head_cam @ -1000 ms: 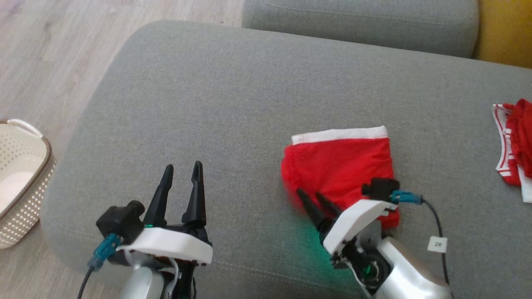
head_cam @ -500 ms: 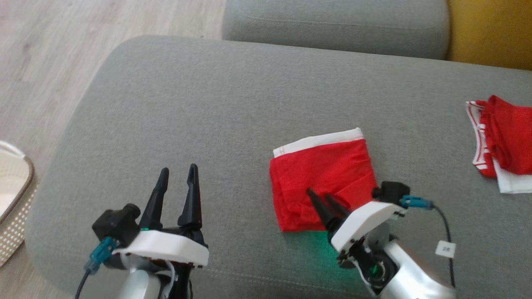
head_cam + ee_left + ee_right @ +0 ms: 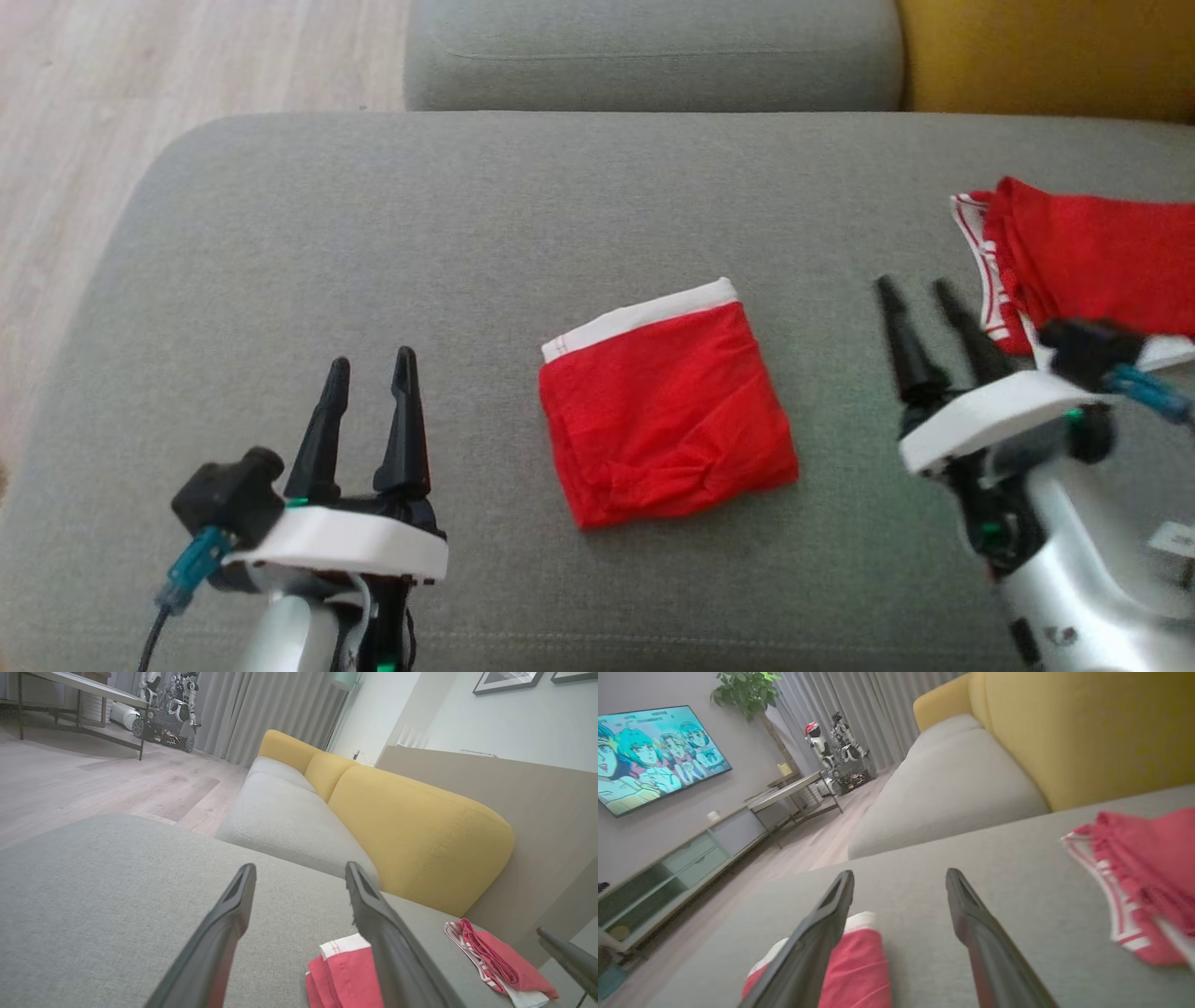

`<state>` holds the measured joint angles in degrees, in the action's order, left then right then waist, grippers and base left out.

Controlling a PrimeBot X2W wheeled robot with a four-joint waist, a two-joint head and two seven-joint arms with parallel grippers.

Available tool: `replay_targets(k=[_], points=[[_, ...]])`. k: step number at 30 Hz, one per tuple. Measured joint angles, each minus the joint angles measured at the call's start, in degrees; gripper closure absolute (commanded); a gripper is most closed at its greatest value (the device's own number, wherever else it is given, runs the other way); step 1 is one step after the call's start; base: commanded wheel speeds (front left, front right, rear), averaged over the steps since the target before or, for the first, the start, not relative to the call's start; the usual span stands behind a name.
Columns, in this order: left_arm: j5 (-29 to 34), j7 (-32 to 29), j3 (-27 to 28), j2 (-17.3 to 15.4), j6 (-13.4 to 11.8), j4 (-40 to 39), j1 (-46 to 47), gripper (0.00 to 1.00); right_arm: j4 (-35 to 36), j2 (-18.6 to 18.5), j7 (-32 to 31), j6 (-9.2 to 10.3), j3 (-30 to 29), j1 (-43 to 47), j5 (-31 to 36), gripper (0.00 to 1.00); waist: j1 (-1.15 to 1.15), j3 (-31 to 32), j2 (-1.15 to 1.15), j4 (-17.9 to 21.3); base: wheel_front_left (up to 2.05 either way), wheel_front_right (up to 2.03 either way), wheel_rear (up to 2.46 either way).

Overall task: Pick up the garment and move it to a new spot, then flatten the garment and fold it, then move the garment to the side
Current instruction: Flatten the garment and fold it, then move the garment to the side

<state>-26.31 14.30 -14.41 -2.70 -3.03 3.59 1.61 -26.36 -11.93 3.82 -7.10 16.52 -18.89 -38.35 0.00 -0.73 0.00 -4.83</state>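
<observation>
The folded red garment (image 3: 667, 415) is lying flat near the middle of the grey seat cushion (image 3: 373, 233), with its white waistband running along the edge at 12 o'clock. Neither claw is touching it. The left claw (image 3: 372, 359) is hanging at about 8 o'clock from the garment, well apart from it. Its two dark fingers are standing spread, with bare cushion fabric showing in the gap, and it is gripping nothing. In the left wrist view the garment is sitting low at 5 o'clock, partly hidden behind one finger. The right claw (image 3: 912, 285) is sitting at about 3 o'clock from the garment, between it and a second red pile (image 3: 1083, 261) with a striped white band, which is resting at 2 o'clock on the same cushion. This claw's fingers are also standing wide apart and holding nothing. The arm is blurring in the head view, so the fingertips seem to be just beside the pile's striped edge rather than on it. In the right wrist view the garment is peeking out at 7 o'clock and the pile is lying at 3 o'clock. A yellow backrest (image 3: 1046, 56) is rising at 1 o'clock.
</observation>
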Motion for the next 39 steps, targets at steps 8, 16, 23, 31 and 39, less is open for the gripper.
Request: replay_targets(k=[8, 16, 23, 31, 39], points=[[0.0, 0.01, 0.21, 0.02, 0.09, -0.7, 1.15, 0.0, 7.03, 0.75, 3.02, 0.0, -10.06, 6.78, 13.66, 0.0, 0.0, -0.78, 0.0, 2.07, 0.0, 0.0, 0.0], [0.1, 0.01, 0.0, 0.01, 1.1, -0.36, 1.13, 0.0, 12.27, 4.92, 7.44, 0.0, -15.7, 13.37, 23.98, 0.0, 0.0, -0.9, 0.0, 3.29, 0.0, 0.0, 0.0], [0.93, 0.0, -0.57, 0.02, 1.7, 1.08, -0.57, 0.0, 12.76, 7.37, 8.75, 0.0, -16.67, 16.12, 26.46, 0.0, 0.0, -0.46, 0.0, 4.24, 0.0, 0.0, 0.0], [0.93, 0.0, -0.62, 0.01, 1.7, 1.25, -1.13, 0.0, 12.76, 7.75, 8.78, 0.0, -16.84, 16.08, 26.87, 0.0, 0.0, -0.97, 0.0, 3.92, 0.0, 0.0, 0.0], [0.94, 0.01, -1.72, 0.01, 2.07, 0.82, 0.78, 0.0, 10.96, 7.48, 4.81, 0.0, -10.72, 11.98, 23.88, 0.0, 0.0, -4.76, 0.0, 2.27, 0.0, 0.0, 0.0]])
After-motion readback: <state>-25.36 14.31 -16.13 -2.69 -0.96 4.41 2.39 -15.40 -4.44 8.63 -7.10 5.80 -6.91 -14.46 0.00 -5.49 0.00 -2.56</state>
